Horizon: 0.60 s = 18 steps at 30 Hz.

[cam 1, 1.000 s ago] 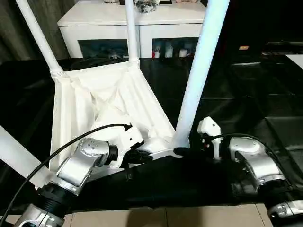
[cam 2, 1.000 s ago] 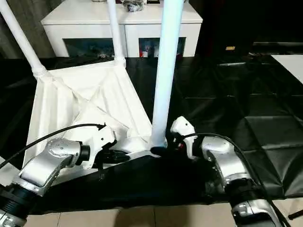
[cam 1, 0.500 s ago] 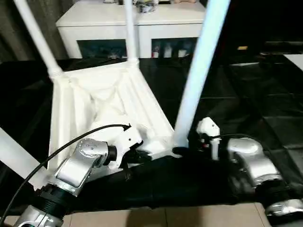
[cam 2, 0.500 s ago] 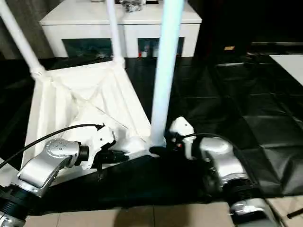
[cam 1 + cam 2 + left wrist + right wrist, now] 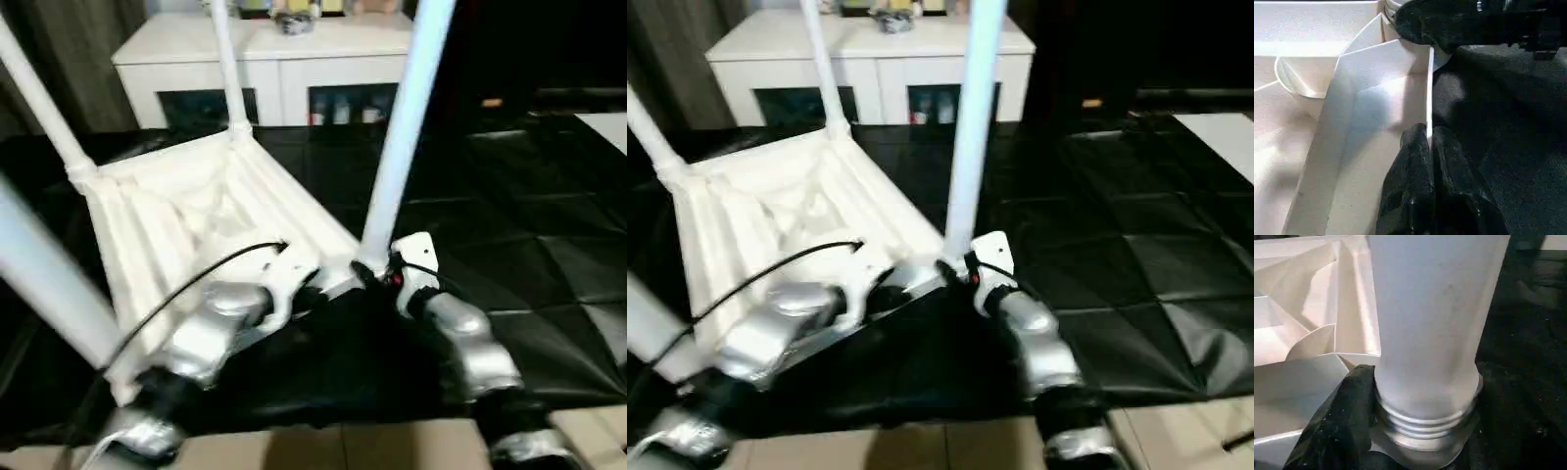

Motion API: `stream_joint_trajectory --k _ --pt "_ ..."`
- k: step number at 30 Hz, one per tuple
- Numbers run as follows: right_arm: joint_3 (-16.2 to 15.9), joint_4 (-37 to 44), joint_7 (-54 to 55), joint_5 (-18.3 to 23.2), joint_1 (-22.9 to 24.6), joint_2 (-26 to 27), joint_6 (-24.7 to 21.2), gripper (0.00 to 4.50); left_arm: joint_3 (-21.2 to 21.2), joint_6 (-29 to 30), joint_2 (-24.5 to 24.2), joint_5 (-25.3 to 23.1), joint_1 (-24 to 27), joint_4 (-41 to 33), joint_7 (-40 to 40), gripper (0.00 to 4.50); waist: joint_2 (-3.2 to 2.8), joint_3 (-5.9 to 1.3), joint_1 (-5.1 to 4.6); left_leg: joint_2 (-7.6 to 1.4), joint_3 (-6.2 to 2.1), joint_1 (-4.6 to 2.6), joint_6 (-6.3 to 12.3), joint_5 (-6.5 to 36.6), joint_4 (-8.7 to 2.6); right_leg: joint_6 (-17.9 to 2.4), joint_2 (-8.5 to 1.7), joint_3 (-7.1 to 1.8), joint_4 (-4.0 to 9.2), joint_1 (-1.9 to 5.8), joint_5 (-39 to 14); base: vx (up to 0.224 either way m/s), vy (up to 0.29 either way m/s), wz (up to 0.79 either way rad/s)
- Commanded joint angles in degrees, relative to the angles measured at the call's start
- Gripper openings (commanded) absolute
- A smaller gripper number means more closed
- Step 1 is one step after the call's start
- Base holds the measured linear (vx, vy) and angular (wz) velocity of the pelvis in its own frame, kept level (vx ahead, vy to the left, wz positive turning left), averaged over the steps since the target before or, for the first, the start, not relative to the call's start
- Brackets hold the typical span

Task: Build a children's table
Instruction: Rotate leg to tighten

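All four white legs (image 5: 397, 147) are running off the head views' edges, tops unseen. Small items behind the cabinet (image 5: 265, 69) glass are blurring beyond recognition. The near leg's base is hiding one side of the right gripper (image 5: 1415, 431).

No text, label or number can be read anywhere.

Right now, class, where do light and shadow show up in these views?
Left eye view: room light glints off the creased black sheet. Left wrist view: a soft shadow lies across the tabletop wall. Right wrist view: the leg is bright, its threaded foot shaded.
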State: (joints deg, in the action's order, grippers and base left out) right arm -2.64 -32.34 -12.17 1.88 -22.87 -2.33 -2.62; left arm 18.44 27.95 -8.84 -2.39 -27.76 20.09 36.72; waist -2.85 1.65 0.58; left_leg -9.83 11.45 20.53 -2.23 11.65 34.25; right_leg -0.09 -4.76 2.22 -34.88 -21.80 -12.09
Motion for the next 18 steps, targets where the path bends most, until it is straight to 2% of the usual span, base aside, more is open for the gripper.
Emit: stream_joint_trajectory --k 1,4,5,6,7,9,11,12,13,14,15,16,17,18 --pt "-2.5 0.0 -1.9 -0.7 1.1 1.6 0.0 3.26 2.8 -0.2 1.1 -0.7 0.9 2.5 -0.7 0.00 0.55 -1.87 -0.19 -2.97 -2.22 -0.65 -0.70 21.9 -5.32 -8.2 -3.33 -2.14 6.02 0.38 -22.2 0.000 0.000 0.00" --pt "-1.5 2.0 -4.7 1.5 1.4 1.4 0.6 3.47 3.5 -1.2 -0.1 -0.9 1.6 1.6 0.8 0.00 0.50 -1.91 -0.13 -3.03 -2.30 -0.50 -0.43 22.2 -5.44 -7.9 -3.44 -2.16 6.00 0.43 -21.9 0.000 0.000 0.00" --pt "-1.4 2.1 -5.1 1.8 1.4 1.4 0.6 3.61 3.6 -1.5 -0.3 -0.9 1.6 1.6 1.0 0.00 0.45 -2.11 -0.18 -3.11 -2.37 -0.17 -0.29 20.6 -5.47 -8.3 -3.46 -2.17 5.71 0.67 -19.4 0.000 0.000 0.00" --pt "-1.5 2.4 -5.5 1.7 1.3 1.0 0.7 3.61 3.5 -1.3 -0.5 -0.8 1.8 1.3 1.4 0.00 0.44 -2.16 -0.14 -3.16 -2.27 -0.21 -0.19 19.9 -5.42 -8.6 -3.38 -2.18 5.67 0.59 -18.1 0.000 0.000 0.00" --pt "-1.5 3.0 -6.4 1.8 1.2 0.2 0.7 3.75 3.4 -1.5 -1.1 -0.8 2.1 1.0 2.4 0.00 0.61 -2.14 -0.17 -3.12 -2.15 -0.01 0.21 18.7 -5.36 -9.4 -3.36 -2.16 5.44 0.75 -16.0 0.000 0.000 0.00" --pt "-1.4 4.6 -10.7 3.8 0.8 -1.5 -0.9 3.88 3.2 -1.4 -2.7 -0.4 2.9 -0.3 4.6 0.00 0.48 -2.18 -0.09 -3.10 -2.10 0.13 0.86 18.0 -5.27 -9.9 -3.43 -2.10 5.30 1.02 -14.9 0.000 0.000 0.00" --pt "-2.2 6.1 -16.0 4.9 0.7 -4.2 -2.7 4.15 3.2 -1.9 -4.3 0.1 3.6 -1.6 6.7 0.00 0.56 -2.26 -0.04 -3.22 -2.07 0.34 2.05 16.1 -5.09 -10.7 -3.51 -2.08 5.07 1.30 -12.7 0.000 0.000 0.00" --pt "-2.6 6.6 -18.1 5.0 0.7 -5.5 -3.3 4.15 3.2 -2.2 -4.9 0.3 3.9 -2.1 7.5 0.00 0.52 -2.26 -0.07 -3.25 -2.00 0.39 2.27 15.6 -5.10 -11.0 -3.49 -2.09 5.00 1.24 -12.1 0.000 0.000 0.00" --pt "-3.5 7.4 -22.3 5.2 0.9 -7.9 -4.5 4.15 3.3 -3.2 -6.1 0.8 4.4 -2.9 9.3 0.00 0.63 -2.32 -0.04 -3.17 -1.93 0.52 2.99 13.9 -4.87 -11.7 -3.48 -2.04 4.80 1.53 -10.1 0.000 0.000 0.00" --pt "-4.7 8.9 -29.5 6.2 1.4 -11.9 -5.9 4.15 3.5 -3.9 -8.1 1.9 5.4 -4.3 12.4 0.00 0.64 -2.34 0.02 -3.16 -1.97 0.53 3.28 13.5 -4.86 -11.9 -3.46 -1.98 4.77 1.67 -9.7 0.000 0.000 0.00" --pt "-4.7 8.9 -29.5 6.2 1.4 -11.9 -5.9 4.15 3.5 -3.9 -8.1 1.9 5.4 -4.3 12.4 0.00 0.61 -2.37 0.02 -3.21 -1.93 0.55 3.61 13.2 -4.80 -12.2 -3.47 -1.98 4.64 1.72 -9.0 0.000 0.000 0.00" --pt "-6.2 10.9 -37.4 7.0 2.3 -16.5 -6.1 4.15 3.6 -5.3 -10.3 3.0 6.5 -5.7 15.8 0.00 0.51 -2.52 0.26 -3.31 -1.82 0.36 4.61 11.8 -4.49 -13.2 -3.46 -1.95 4.41 1.81 -6.3 0.000 0.000 0.00" --pt "-6.4 11.1 -38.1 7.1 2.4 -17.0 -6.1 4.15 3.6 -5.3 -10.5 3.2 6.7 -6.0 16.3 0.00 0.56 -2.46 0.29 -3.31 -1.74 0.44 5.02 11.3 -4.45 -13.5 -3.48 -1.98 4.35 1.87 -5.2 0.000 0.000 0.00" --pt "-7.1 12.2 -42.4 7.6 3.1 -19.7 -6.2 4.15 3.3 -5.3 -11.7 4.8 7.5 -7.5 19.0 0.00 0.63 -2.55 0.37 -3.33 -1.70 0.46 5.91 9.9 -4.31 -14.3 -3.52 -1.94 4.12 1.99 -3.2 0.000 0.000 0.00"
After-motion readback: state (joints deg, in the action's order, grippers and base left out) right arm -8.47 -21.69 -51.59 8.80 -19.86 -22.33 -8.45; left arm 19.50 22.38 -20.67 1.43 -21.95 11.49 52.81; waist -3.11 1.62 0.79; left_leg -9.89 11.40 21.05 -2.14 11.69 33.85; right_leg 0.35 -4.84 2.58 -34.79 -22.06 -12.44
